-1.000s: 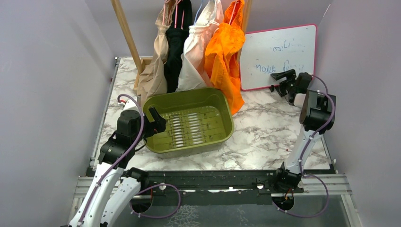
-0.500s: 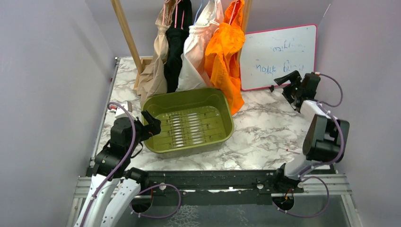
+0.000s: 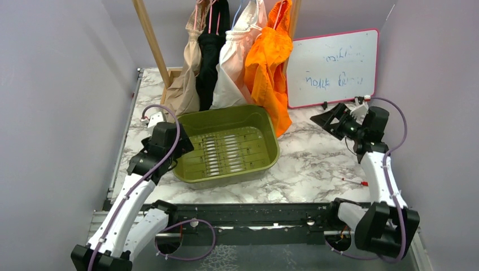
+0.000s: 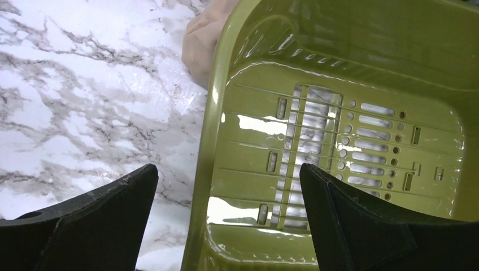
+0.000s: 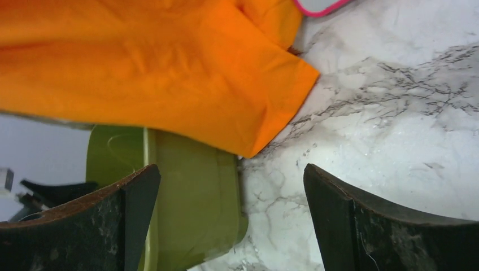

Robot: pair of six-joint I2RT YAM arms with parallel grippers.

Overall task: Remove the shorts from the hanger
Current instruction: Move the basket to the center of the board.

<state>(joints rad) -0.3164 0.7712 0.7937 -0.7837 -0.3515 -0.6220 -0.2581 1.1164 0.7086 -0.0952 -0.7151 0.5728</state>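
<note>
The shorts hang side by side at the back, tan (image 3: 183,84), black (image 3: 210,56), cream-white (image 3: 234,62) and orange (image 3: 270,68), on a hanger (image 3: 212,17) each at the top edge. My right gripper (image 3: 330,119) is open and empty, well above the table to the right of the orange shorts (image 5: 141,62), whose hem hangs ahead of its jaws (image 5: 231,167). My left gripper (image 3: 181,147) is open and empty above the left rim of the green basin (image 3: 271,148). In the left wrist view its jaws (image 4: 227,167) straddle that rim (image 4: 206,141), and the tan shorts (image 4: 200,42) lie just beyond.
A pink-framed whiteboard (image 3: 333,65) leans on the back wall at the right. A wooden rack post (image 3: 149,39) slants up at the back left. The basin's right wall (image 5: 192,203) stands under the orange hem. A small red item (image 3: 364,183) lies by the right arm.
The right arm has lifted its gripper, pointing it left toward the orange shorts, jaws opening wider. The left arm has kept its gripper over the basin's left rim.
</note>
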